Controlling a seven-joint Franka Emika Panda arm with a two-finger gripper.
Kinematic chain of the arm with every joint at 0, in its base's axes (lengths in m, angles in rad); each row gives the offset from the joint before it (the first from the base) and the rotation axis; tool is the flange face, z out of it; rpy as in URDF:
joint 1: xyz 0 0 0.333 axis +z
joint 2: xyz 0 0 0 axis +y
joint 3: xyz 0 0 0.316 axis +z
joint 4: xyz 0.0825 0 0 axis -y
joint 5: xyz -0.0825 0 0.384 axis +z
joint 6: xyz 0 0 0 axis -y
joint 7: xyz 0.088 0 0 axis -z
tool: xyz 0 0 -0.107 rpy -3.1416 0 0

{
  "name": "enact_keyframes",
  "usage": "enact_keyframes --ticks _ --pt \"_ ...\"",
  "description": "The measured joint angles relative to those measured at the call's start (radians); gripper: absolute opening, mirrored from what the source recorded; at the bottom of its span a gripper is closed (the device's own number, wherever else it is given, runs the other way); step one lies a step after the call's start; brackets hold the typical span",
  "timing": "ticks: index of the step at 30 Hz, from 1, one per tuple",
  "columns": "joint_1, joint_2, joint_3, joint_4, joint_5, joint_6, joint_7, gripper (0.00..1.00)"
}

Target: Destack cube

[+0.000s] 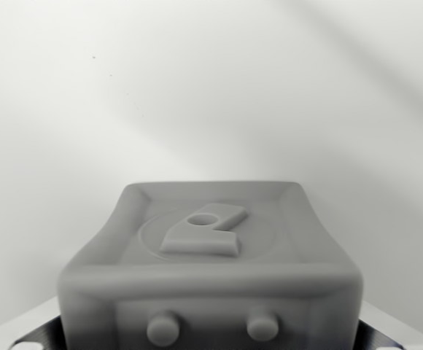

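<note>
We see one grey cube [210, 270] filling the lower middle of the wrist view, very close to the camera and slightly blurred along its near edge. Its top face carries a raised figure [203, 232] inside a shallow round recess, with a small hole near the figure's 12 o'clock end; we cannot say for sure what the figure is. On the near side face two round studs [163, 328] show, at about 7 and 5 o'clock from the figure, and the frame cuts that face off just below them. Whatever the cube rests on is hidden beneath it, so we cannot tell whether another cube lies under it. Dark parts [42, 334] peek out at both bottom corners, too cropped to identify. We cannot tell whether the gripper is open or closed, since none of it is clearly shown. Behind the cube stretches a plain pale surface [197, 87].
</note>
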Motion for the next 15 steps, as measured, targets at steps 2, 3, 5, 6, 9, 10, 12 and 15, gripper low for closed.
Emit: enact_keyframes --ticks 2,3,5,6,9,10,12,15 --pt "0.0 0.002 0.0 0.001 0.0 0.002 0.0 0.0" --pt "-0.001 0.002 0.001 0.001 0.0 0.002 0.0 0.0" --pt "-0.001 0.002 0.001 0.001 0.0 0.003 0.0 1.0" --pt "-0.001 0.002 0.001 0.001 0.0 0.003 0.0 1.0" --pt "-0.001 0.002 0.001 0.001 0.0 0.003 0.0 1.0" --pt "-0.001 0.002 0.001 0.001 0.0 0.003 0.0 1.0" --pt "-0.001 0.002 0.001 0.001 0.0 0.003 0.0 1.0" --pt "-0.001 0.002 0.001 0.001 0.0 0.003 0.0 1.0"
